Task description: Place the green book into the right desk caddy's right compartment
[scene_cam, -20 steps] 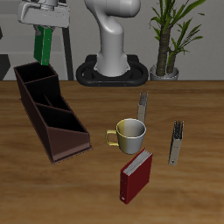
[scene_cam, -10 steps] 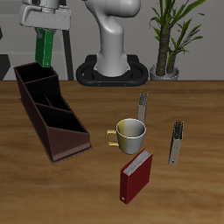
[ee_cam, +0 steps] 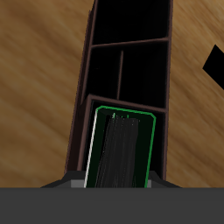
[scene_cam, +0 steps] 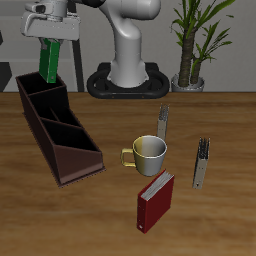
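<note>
My gripper (scene_cam: pixel 51 40) is shut on the top edge of the green book (scene_cam: pixel 48 62), which hangs upright in the air. Its lower edge is just above the back end of the right desk caddy (scene_cam: pixel 70 160), a long dark brown organiser. In the wrist view the green book (ee_cam: pixel 122 149) covers most of the end bay below it. That bay is the back end compartment (scene_cam: pixel 38 94). Beyond it lie two small divided bays (ee_cam: pixel 140 74) and another open bay (ee_cam: pixel 131 22). The book does not touch the caddy walls.
A cream mug (scene_cam: pixel 150 152) stands mid-table, with a dark red book (scene_cam: pixel 155 198) standing nearer the front edge. Two thin grey upright objects (scene_cam: pixel 163 122) (scene_cam: pixel 202 163) stand beside the mug. The robot base (scene_cam: pixel 125 78) and a potted plant (scene_cam: pixel 190 60) are at the back.
The gripper has come down with the green book, bringing its lower edge closer to the caddy's back end bay. Nothing else moved.
</note>
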You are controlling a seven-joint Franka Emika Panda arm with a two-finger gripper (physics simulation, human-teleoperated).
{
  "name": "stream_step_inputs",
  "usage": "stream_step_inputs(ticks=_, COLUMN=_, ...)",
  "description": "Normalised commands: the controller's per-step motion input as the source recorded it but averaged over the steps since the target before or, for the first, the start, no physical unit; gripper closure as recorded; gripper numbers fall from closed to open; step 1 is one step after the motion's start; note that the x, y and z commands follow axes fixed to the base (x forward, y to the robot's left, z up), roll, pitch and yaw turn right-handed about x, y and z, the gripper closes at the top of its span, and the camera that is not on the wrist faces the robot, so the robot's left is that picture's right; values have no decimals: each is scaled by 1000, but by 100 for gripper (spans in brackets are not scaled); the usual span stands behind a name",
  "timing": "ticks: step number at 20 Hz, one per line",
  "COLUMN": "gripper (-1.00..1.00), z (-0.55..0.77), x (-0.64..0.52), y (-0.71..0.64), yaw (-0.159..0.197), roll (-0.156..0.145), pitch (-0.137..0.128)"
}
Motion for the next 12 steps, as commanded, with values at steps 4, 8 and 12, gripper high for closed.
stream_step_inputs(ticks=4, gripper=100, z=-76, x=51, y=-13, yaw=-20, roll=-12, pitch=11)
stream_step_inputs(ticks=8, gripper=100, z=-83, x=57, y=-59, yaw=-10, roll=-6, pitch=12)
stream_step_inputs(ticks=12, gripper=100, z=-114, x=111, y=-76, yaw=-26, roll=-18, pitch=16)
